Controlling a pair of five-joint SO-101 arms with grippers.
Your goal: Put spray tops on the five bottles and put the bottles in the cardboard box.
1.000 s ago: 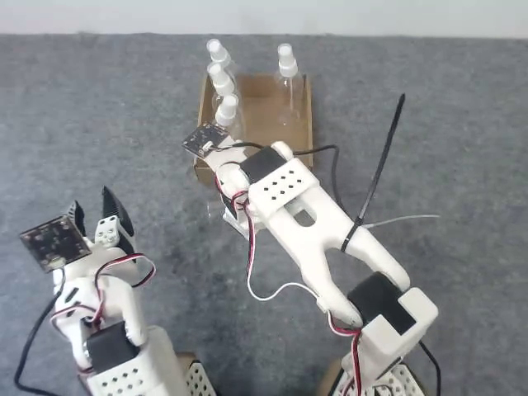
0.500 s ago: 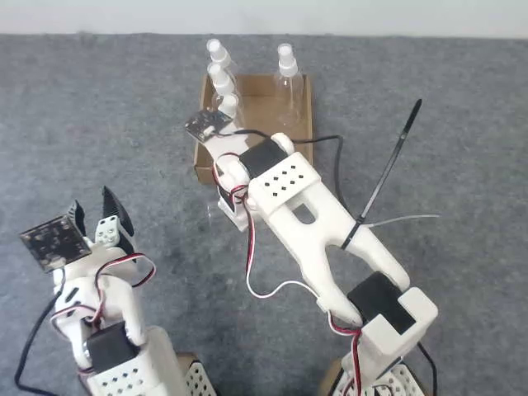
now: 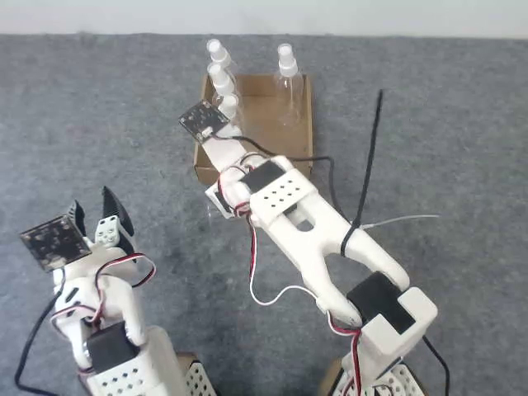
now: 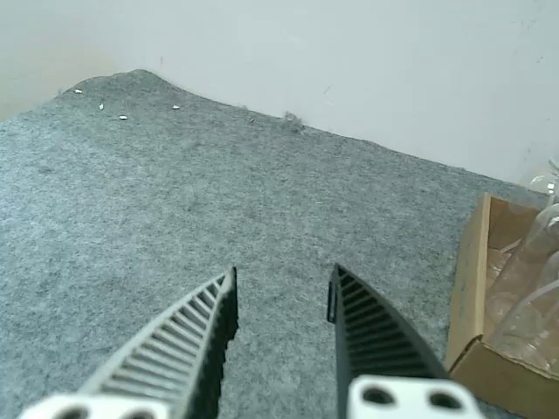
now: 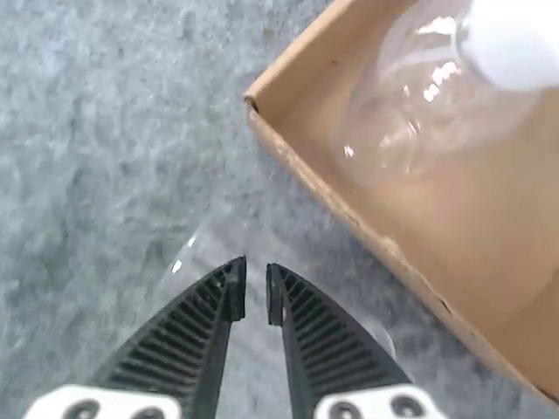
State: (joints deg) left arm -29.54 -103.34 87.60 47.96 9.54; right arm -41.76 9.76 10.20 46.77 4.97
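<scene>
The cardboard box (image 3: 301, 115) sits at the back of the grey carpet. Several clear bottles with white spray tops stand in it, three along one side (image 3: 220, 76) and one opposite (image 3: 286, 59). My right gripper (image 5: 256, 269) hangs just outside the box's near corner (image 5: 262, 113), fingers shut to a slim gap. A clear bottle (image 5: 199, 249) lies on the carpet under the fingers. One capped bottle (image 5: 437, 96) stands inside the box close by. My left gripper (image 4: 284, 284) stands open over bare carpet at the front left (image 3: 99, 216), far from the box (image 4: 467, 279).
A black cable tie (image 3: 369, 161) sticks up from the right arm, and a thin white wire (image 3: 404, 219) lies on the carpet to its right. A pale wall (image 4: 349, 52) bounds the carpet at the back. Open carpet stretches left of the box.
The right arm's wrist has shifted toward the box's near-left corner and slightly left; its cable tie has swung more upright. The left arm has not moved.
</scene>
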